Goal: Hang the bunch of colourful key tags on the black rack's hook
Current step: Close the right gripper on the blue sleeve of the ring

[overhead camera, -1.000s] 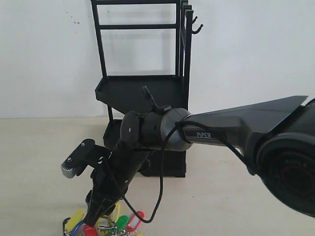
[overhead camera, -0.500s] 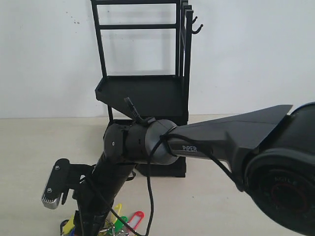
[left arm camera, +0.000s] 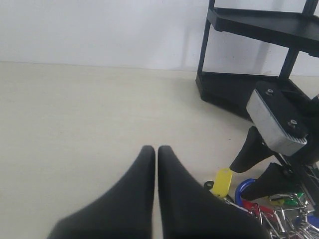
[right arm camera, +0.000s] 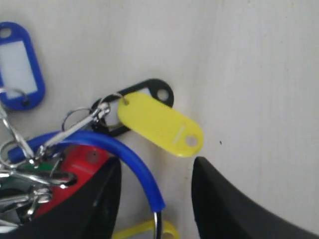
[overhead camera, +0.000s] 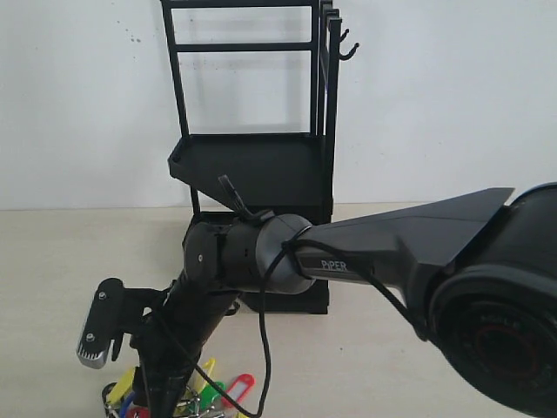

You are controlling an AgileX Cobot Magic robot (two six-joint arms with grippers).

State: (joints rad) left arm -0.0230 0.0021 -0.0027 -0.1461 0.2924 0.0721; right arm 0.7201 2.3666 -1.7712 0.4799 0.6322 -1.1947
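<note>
The colourful key tag bunch [overhead camera: 213, 392] lies on the table in front of the black rack [overhead camera: 252, 165]. Its hook [overhead camera: 348, 48] sticks out at the top right of the upright post. My right gripper [overhead camera: 150, 396] reaches down across to the left onto the bunch. In the right wrist view this gripper [right arm camera: 157, 199] is open, and its fingers [right arm camera: 94, 199] straddle the blue sleeve [right arm camera: 137, 159] of the large ring beside a yellow tag [right arm camera: 159, 124]. My left gripper [left arm camera: 154, 149] is shut on nothing, high over bare table to one side of the bunch [left arm camera: 254, 199].
A white wall stands behind the rack [left arm camera: 259, 25]. The right arm's long black link [overhead camera: 392, 244] crosses in front of the rack's lower tray. The right wrist camera block [overhead camera: 97, 331] hangs beside the bunch. Pale tabletop [overhead camera: 52, 279] spreads to the left.
The right arm has swung left and dropped onto the bunch over the past second. In the last half second it barely moved.
</note>
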